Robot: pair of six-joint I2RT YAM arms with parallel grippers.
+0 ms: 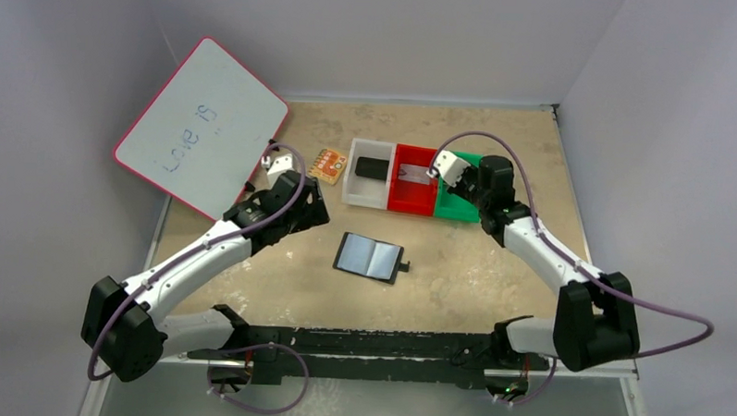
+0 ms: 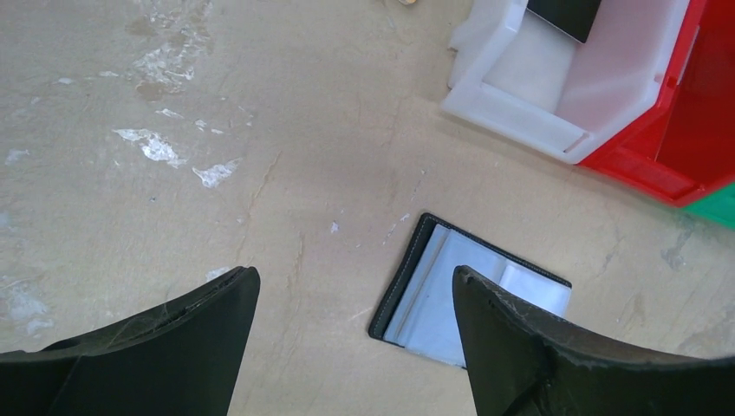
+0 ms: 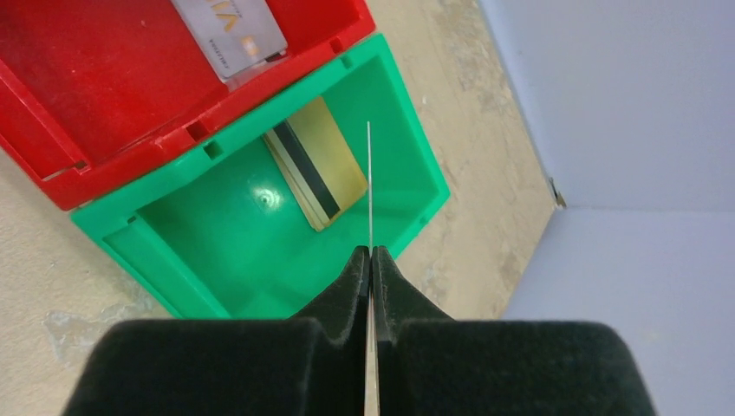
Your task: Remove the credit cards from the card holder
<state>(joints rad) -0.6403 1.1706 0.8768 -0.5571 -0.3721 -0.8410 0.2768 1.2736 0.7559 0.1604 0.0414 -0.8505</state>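
Currently we judge the task to be close to complete. On the tabletop (image 1: 493,259) we take the red bin (image 1: 409,205) as the reference for all positions. The green bin (image 3: 225,234) touches the red bin on the robot's right side.

The card holder (image 1: 372,257) lies opened flat on the tabletop, apart from the red bin and nearer the arm bases. Both pale inner faces show. We see no card in them, though part of one face is hidden behind a finger in the left wrist view.

The left tool (image 2: 354,276) stands well to the robot's left of the red bin. Its jaws are spread wide with nothing between them. The right tool (image 3: 371,253) hovers over the green bin, just beside the red bin, with its jaws closed on an edge-on card (image 3: 369,182).

A silver-grey card (image 3: 230,35) lies inside the red bin. A gold card (image 3: 325,160) lies on the floor of the adjoining green bin.

We judge two steps to be left: release the edge-on card, then confirm that the card holder pockets are empty.
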